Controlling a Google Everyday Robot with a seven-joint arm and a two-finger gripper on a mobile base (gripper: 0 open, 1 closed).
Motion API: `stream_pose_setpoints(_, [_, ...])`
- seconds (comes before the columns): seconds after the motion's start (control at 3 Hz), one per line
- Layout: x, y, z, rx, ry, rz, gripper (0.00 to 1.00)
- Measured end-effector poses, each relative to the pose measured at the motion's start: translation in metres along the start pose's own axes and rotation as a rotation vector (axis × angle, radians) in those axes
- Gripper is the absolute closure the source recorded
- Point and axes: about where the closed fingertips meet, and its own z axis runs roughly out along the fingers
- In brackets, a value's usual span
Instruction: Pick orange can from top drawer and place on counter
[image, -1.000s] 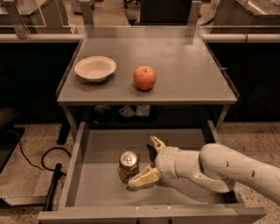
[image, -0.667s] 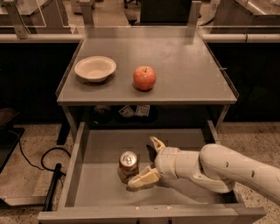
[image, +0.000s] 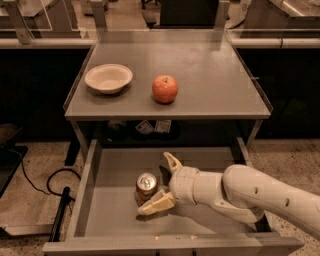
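Observation:
The orange can stands upright on the floor of the open top drawer, its silver top with pull tab facing up. My gripper reaches into the drawer from the right on a white arm. Its fingers are spread open, one finger behind and right of the can, the other in front of it at its base. The can sits at the mouth of the open fingers, not clamped. The counter is the grey top above the drawer.
A pale bowl sits on the counter's left part and a red-orange apple near its middle. Small items lie on a dark shelf under the counter. A black cable lies on the floor at the left.

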Motion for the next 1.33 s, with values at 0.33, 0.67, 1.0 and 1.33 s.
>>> stream_pose_setpoints(0.33, [0.002, 0.002, 0.005, -0.002, -0.005, 0.008, 0.0])
stream_pose_setpoints(0.67, [0.007, 0.008, 0.015, -0.008, -0.028, 0.037, 0.0])
stream_pose_setpoints(1.0, [0.011, 0.012, 0.022, -0.02, -0.04, 0.063, 0.0])
stream_pose_setpoints(1.33, [0.014, 0.014, 0.025, -0.01, -0.047, 0.068, 0.18])
